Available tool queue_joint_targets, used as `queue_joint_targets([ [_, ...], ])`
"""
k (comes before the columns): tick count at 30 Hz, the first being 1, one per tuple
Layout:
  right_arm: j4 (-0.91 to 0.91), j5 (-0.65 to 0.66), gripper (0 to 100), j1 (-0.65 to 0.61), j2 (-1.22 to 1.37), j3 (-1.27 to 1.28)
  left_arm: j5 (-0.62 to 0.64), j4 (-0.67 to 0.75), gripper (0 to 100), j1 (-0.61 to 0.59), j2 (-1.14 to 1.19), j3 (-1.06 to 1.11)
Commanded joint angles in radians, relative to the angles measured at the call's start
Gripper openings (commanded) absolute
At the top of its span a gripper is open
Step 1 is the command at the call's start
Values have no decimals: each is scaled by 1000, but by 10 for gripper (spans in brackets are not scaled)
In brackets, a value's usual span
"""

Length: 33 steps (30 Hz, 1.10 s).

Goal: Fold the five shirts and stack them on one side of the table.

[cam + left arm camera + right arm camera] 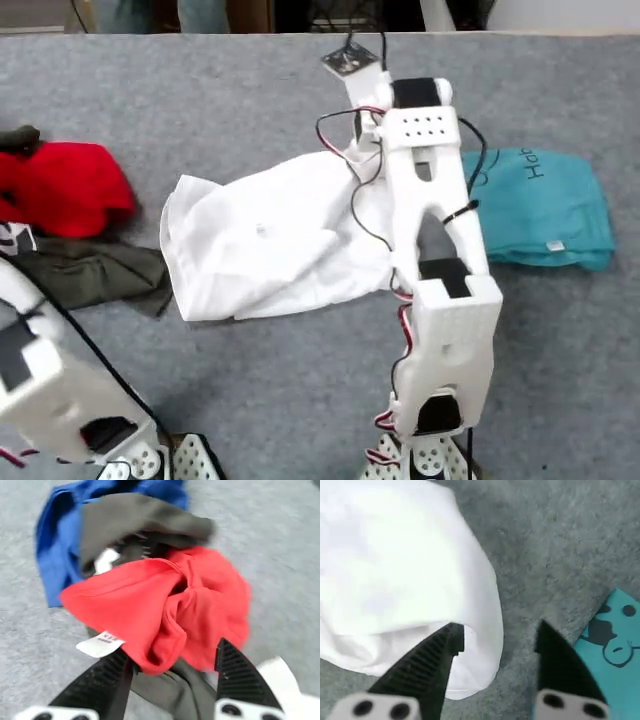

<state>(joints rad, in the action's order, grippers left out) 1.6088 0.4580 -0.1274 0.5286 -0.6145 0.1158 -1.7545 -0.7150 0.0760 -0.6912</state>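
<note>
Overhead: white shirt point(270, 245) rumpled, teal shirt point(540, 200) folded beside it. Left wrist: my left claw point(172, 650) gapes over the red shirt point(200, 590). Right wrist: my right claw point(498, 627), open, at the white shirt's edge; limp, light cloth, best pinched there.

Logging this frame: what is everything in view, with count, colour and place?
white shirt: 1, white, loosely folded, mid-table
teal shirt: 1, teal, folded, toward the high view's right edge
red shirt: 1, red, crumpled, on the pile at the high view's left edge
dark shirt: 1, grey-olive, in that pile, partly under the red shirt
blue shirt: 1, blue, under the dark shirt
table: 1, grey cover
right gripper: 1, black fingers, open, at the white shirt's edge
left gripper: 1, black fingers, open, at the red shirt
</note>
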Motion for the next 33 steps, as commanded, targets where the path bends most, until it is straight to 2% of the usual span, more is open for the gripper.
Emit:
queue_joint_targets([
  [1,17,-5,332,-2,-13,-139,-11,-5,251,114,-190,96],
  [5,89,-11,312,51,-16,-318,-8,-3,248,361,-315,346],
  [8,158,-17,227,66,-27,-415,81,46,246,512,-321,524],
  [12,158,-17,58,94,-105,-395,232,147,246,654,-264,647],
  [15,158,-12,53,100,-166,-337,334,186,246,725,-210,653],
  [20,158,-11,57,86,-242,-202,460,230,246,736,-141,621],
  [26,158,-9,57,86,-297,-73,482,250,246,746,-32,624],
  [31,158,14,57,94,-349,35,480,229,245,426,18,631],
  [33,155,43,57,95,-371,62,443,279,245,320,60,691],
])
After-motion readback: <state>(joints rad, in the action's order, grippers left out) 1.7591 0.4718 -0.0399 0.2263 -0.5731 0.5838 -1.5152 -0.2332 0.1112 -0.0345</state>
